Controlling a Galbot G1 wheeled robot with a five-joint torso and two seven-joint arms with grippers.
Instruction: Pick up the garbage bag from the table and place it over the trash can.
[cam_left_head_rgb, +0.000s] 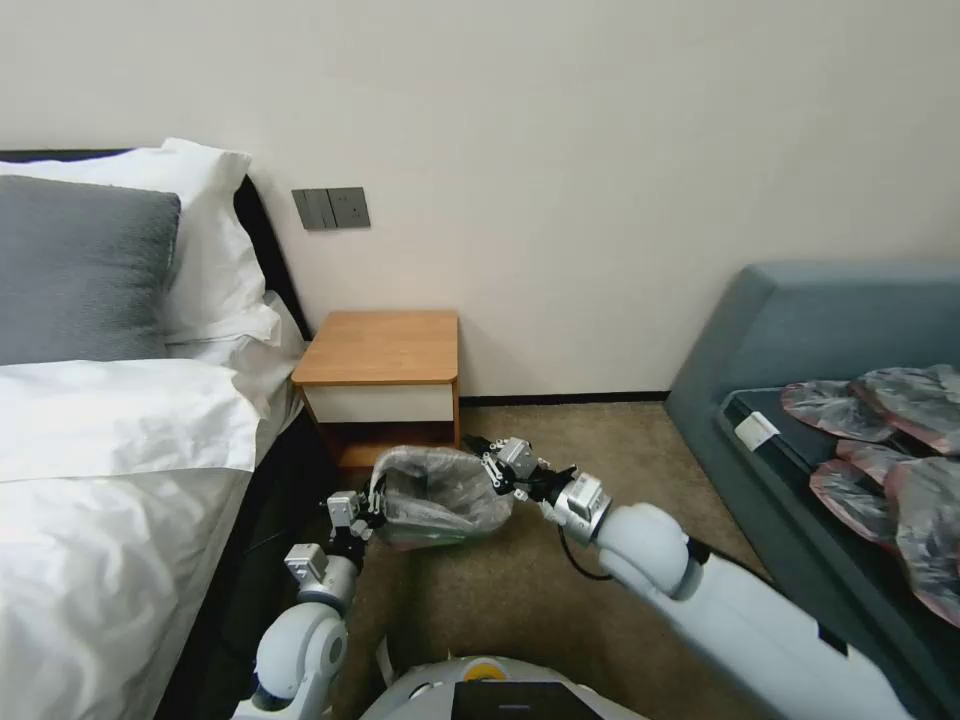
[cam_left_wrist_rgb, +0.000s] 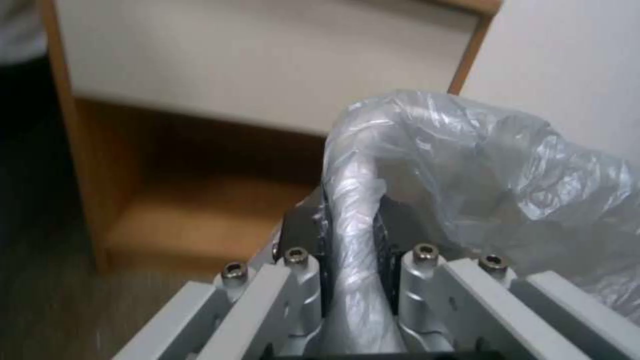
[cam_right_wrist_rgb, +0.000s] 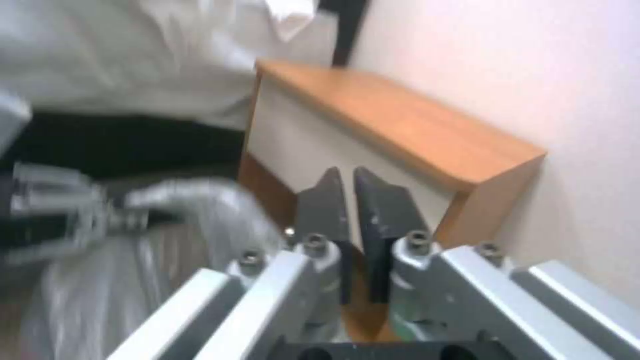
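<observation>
While the garbage bag (cam_left_head_rgb: 440, 495) sits draped over the trash can (cam_left_head_rgb: 425, 540) on the carpet, just in front of the nightstand, both arms reach in w/ a pincer on each side. Left pincer (cam_left_head_rgb: 372, 512) is at the bag's left edge; in the left wrist view its jaws are apart, on either side of the can's rim under the grey plastic (cam_left_wrist_rgb: 353, 210). Right pincer (cam_left_head_rgb: 492, 470) is at the bag's right, far edge; in the right wrist view its dark fingers (cam_right_wrist_rgb: 320, 205) are nearly together w/ a thin gap, and I can't tell if any plastic is caught between them. Tabletop (cam_left_head_rgb: 385, 345) of the nightstand is orange-brown, bed to its left. More grey-and-pink bags (cam_left_head_rgb: 880, 430) lie heaped on the sofa at the right, well apart.
</observation>
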